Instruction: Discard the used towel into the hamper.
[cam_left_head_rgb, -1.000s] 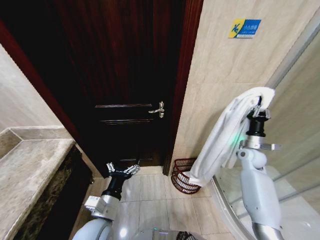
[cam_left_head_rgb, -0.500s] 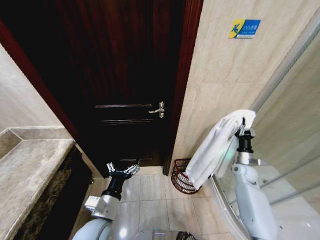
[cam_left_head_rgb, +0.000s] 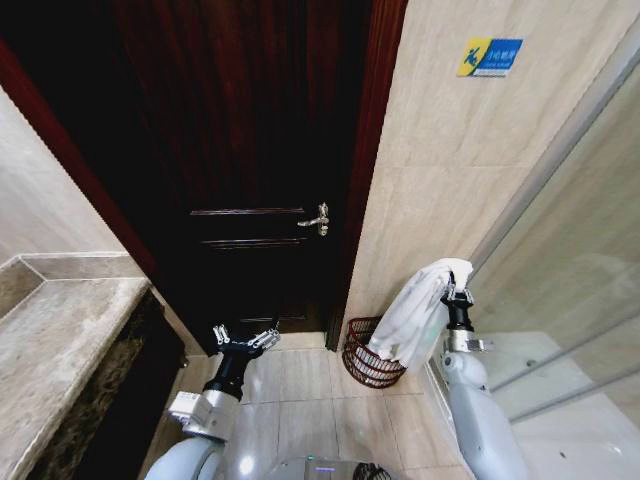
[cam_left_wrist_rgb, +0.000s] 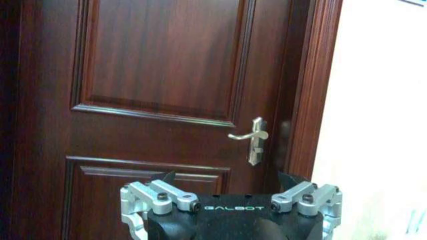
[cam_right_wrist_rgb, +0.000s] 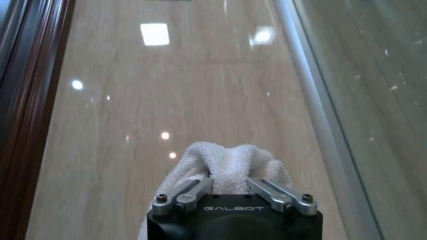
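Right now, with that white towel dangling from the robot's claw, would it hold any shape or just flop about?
Probably floppy: the towel sags in folds below the right gripper, down to the hamper. Likely light, since one bunched pinch carries it. Its looped pile looks grippy rather than slippery.

The hamper (cam_left_head_rgb: 372, 352) sits on the floor against the wall just right of the door (cam_left_head_rgb: 255, 170), towel (cam_left_head_rgb: 418, 310) hanging into it off the right gripper (cam_left_head_rgb: 456, 294), left gripper (cam_left_head_rgb: 243, 340) low by the door.
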